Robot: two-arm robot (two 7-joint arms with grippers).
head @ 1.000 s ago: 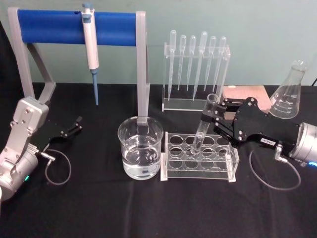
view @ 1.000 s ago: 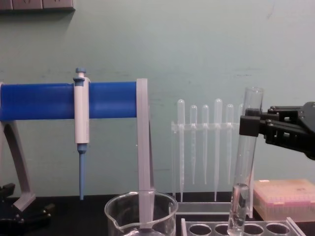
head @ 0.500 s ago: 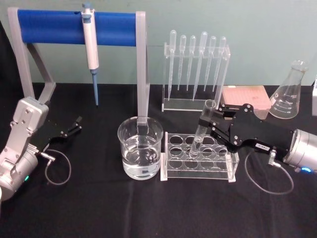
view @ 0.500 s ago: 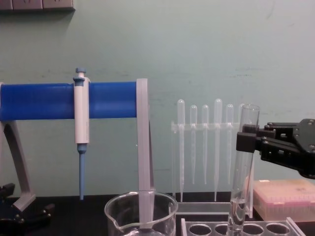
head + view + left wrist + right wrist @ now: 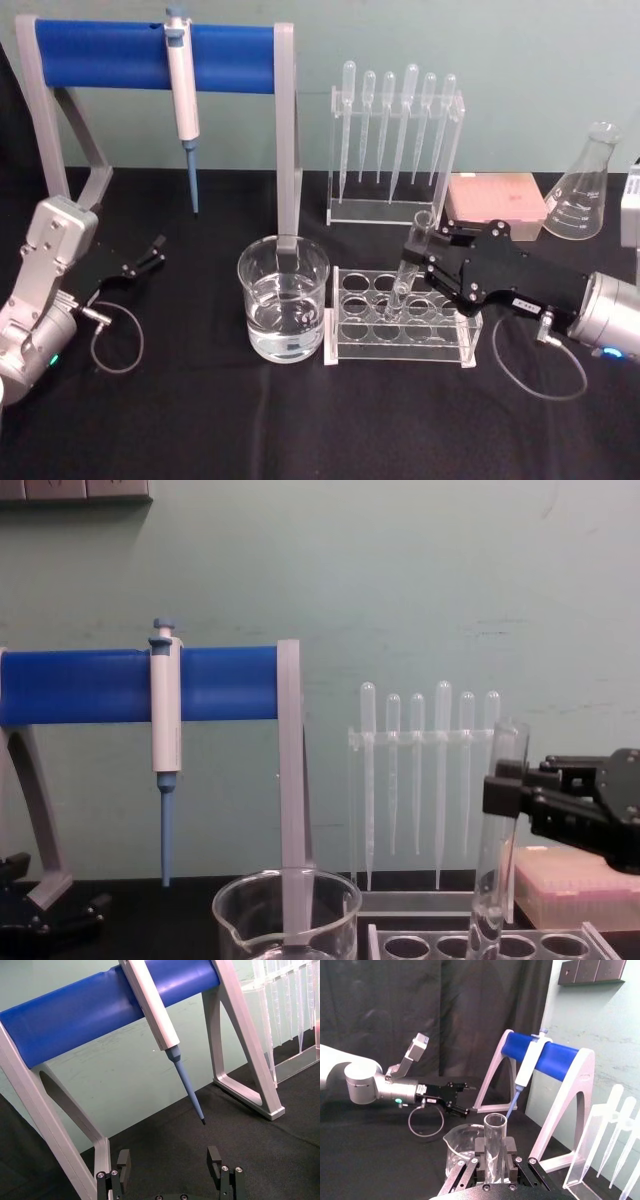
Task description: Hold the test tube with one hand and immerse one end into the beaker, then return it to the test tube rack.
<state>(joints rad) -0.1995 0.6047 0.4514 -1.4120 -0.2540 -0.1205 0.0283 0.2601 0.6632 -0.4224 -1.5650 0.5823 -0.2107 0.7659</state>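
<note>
The test tube (image 5: 409, 265) stands nearly upright, its lower end down inside a hole of the clear rack (image 5: 400, 338). My right gripper (image 5: 427, 252) is shut on its upper part just below the rim, which also shows in the chest view at the test tube (image 5: 492, 880) and right gripper (image 5: 506, 792). The right wrist view looks down on the tube's mouth (image 5: 495, 1122) between the fingers (image 5: 510, 1152). The beaker (image 5: 283, 308), partly filled with water, stands left of the rack. My left gripper (image 5: 143, 258) rests open at the far left, holding nothing.
A blue-barred stand (image 5: 155, 55) carries a white-and-blue pipettor (image 5: 183, 95) behind the beaker. A pipette holder (image 5: 395, 150) stands behind the rack. A pink box (image 5: 495, 200) and a conical flask (image 5: 585, 190) sit at the back right.
My right gripper has come down with the test tube, sinking its lower end deeper into the rack. The left arm has not moved.
</note>
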